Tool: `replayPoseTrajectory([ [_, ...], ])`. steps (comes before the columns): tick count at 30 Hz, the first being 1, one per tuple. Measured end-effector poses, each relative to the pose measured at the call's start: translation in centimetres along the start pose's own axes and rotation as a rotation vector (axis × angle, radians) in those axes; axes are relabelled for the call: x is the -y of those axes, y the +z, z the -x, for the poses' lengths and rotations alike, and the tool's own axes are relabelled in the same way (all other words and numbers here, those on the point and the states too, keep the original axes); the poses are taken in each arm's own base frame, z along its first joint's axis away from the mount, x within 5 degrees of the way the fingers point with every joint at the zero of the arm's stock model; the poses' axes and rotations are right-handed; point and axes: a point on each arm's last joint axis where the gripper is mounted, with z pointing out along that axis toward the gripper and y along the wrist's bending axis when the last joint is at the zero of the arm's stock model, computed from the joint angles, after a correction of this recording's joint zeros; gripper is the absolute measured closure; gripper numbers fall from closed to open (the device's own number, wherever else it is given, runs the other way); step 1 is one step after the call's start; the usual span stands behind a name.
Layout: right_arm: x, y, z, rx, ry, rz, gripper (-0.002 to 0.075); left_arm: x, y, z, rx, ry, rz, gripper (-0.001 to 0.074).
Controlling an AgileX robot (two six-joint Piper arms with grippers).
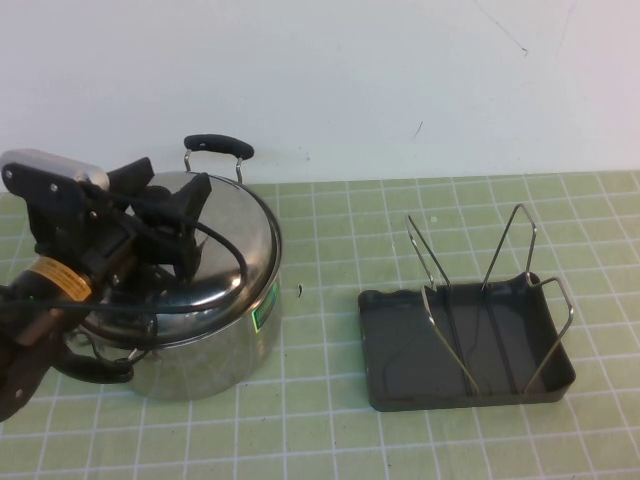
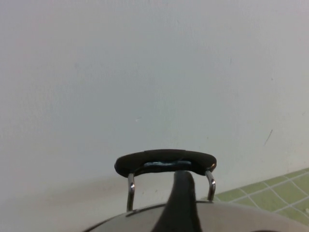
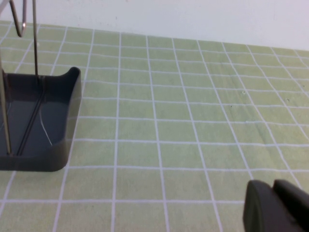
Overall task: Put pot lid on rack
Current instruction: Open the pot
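The pot lid [image 1: 235, 235], shiny and domed, sits on the two-handled steel pot [image 1: 215, 360] at the left of the table. Its black knob is hidden under my left gripper [image 1: 165, 190], whose black fingers stand apart over the lid's centre. In the left wrist view one finger [image 2: 181, 203] rises over the lid's rim [image 2: 241, 215]. The rack [image 1: 400, 350], a dark grey tray with upright wire loops [image 1: 500, 260], stands empty to the right. My right gripper [image 3: 273, 186] shows only in its wrist view, shut and empty, low over the mat beside the rack [image 3: 58, 145].
The pot's far black handle [image 1: 218, 146] sticks up behind the lid and fills the middle of the left wrist view [image 2: 165, 162]. A white wall runs along the back. Green gridded mat [image 1: 320, 300] lies between pot and rack.
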Motion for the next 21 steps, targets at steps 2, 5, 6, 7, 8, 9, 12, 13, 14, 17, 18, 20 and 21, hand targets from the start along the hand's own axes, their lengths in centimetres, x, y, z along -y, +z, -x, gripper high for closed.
replayPoseTrajectory([
  [2, 0.0, 0.0, 0.0, 0.000, 0.000, 0.000, 0.0696, 0.1, 0.2, -0.5, -0.012, -0.006, -0.005, 0.0199],
  [5, 0.0, 0.0, 0.0, 0.000, 0.000, 0.000, 0.0696, 0.0, 0.4, -0.8, -0.002, -0.005, -0.013, 0.0251],
  [6, 0.0, 0.0, 0.0, 0.000, 0.000, 0.000, 0.0696, 0.0, 0.4, -0.8, 0.003, -0.004, -0.018, 0.0283],
  [7, 0.0, 0.0, 0.0, 0.000, 0.000, 0.000, 0.0696, 0.0, 0.5, -0.9, 0.007, -0.004, -0.020, 0.0323],
  [8, 0.0, 0.0, 0.0, 0.000, 0.000, 0.000, 0.0696, 0.0, 0.5, -0.9, 0.011, -0.005, -0.019, 0.0371],
  [9, 0.0, 0.0, 0.0, 0.000, 0.000, 0.000, 0.0696, -0.1, 0.5, -0.9, 0.013, -0.008, -0.015, 0.0424],
  [12, 0.0, 0.0, 0.0, 0.000, 0.000, 0.000, 0.0696, -0.1, 0.6, -0.9, 0.021, -0.009, -0.019, 0.0423],
  [13, 0.0, 0.0, 0.0, 0.000, 0.000, 0.000, 0.0696, 0.0, 0.6, -0.9, 0.020, -0.008, -0.020, 0.0423],
  [14, 0.0, 0.0, 0.0, 0.000, 0.000, 0.000, 0.0696, 0.0, 0.6, -0.8, 0.023, -0.013, -0.021, 0.0423],
  [17, 0.0, 0.0, 0.0, 0.000, 0.000, 0.000, 0.0696, 0.3, 0.3, -0.2, 0.015, -0.048, -0.032, 0.0423],
  [18, 0.0, 0.0, 0.0, 0.000, 0.006, 0.001, 0.0696, 0.5, 0.1, 0.2, 0.017, -0.052, -0.042, 0.0423],
  [20, -0.2, 0.0, 0.1, 0.010, 0.078, 0.018, 0.0696, 1.3, -0.3, 1.8, 0.045, -0.048, -0.083, 0.0423],
  [21, -0.4, 0.0, 0.1, 0.015, 0.169, 0.040, 0.0696, 1.7, -0.6, 2.7, 0.065, -0.048, -0.106, 0.0423],
])
